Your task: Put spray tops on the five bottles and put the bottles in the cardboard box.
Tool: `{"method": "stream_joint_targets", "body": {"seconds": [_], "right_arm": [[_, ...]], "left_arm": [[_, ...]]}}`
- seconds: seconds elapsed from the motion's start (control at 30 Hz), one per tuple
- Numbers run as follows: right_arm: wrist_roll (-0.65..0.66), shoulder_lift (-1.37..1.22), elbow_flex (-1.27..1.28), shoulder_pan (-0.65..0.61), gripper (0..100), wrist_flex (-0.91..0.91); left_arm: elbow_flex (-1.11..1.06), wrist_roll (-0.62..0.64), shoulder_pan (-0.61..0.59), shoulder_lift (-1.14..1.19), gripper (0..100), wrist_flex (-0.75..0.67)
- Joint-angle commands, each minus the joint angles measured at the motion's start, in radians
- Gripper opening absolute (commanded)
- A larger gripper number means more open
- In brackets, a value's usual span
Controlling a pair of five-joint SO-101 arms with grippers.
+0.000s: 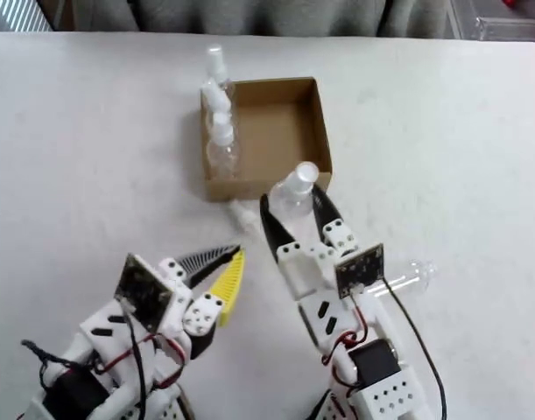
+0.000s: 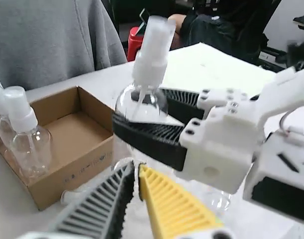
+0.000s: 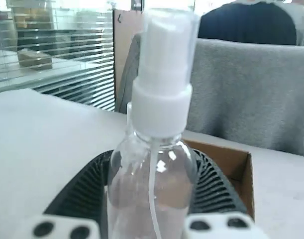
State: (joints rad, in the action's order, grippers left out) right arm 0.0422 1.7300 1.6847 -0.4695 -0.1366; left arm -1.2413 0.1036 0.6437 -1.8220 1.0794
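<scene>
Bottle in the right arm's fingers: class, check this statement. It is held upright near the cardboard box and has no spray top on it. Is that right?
Not quite. The bottle held upright in the right arm's fingers near the cardboard box does have a white spray top on it; the right wrist view shows this plainly.

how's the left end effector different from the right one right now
The left end effector has one yellow and one grey finger; the right end effector has two black ones. The left is shut and empty, the right is shut on an upright spray bottle. The left sits back from the cardboard box, the right at its near corner. Both have ribbed fingers.
</scene>
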Motion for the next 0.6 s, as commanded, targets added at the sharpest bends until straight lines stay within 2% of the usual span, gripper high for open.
{"method": "stream_joint_targets", "body": {"seconds": [0.0, 0.2, 0.47, 0.57], "right_arm": [[-0.002, 0.013, -0.034, 0.016, 1.6, 0.050], [-0.002, 0.004, -0.152, 0.015, 1.6, 0.045], [-0.009, -0.323, -0.384, 0.015, 1.6, 0.053], [-0.009, -0.438, -0.462, 0.001, 1.6, 0.053]], "left_arm": [[-0.025, -0.012, 0.012, -0.012, 2, -0.031], [-0.058, -0.014, 0.012, -0.010, 2, -0.066], [-0.350, -0.014, 0.004, -0.010, 2, -0.394], [-0.384, -0.014, 0.004, -0.010, 2, -0.448]]}}
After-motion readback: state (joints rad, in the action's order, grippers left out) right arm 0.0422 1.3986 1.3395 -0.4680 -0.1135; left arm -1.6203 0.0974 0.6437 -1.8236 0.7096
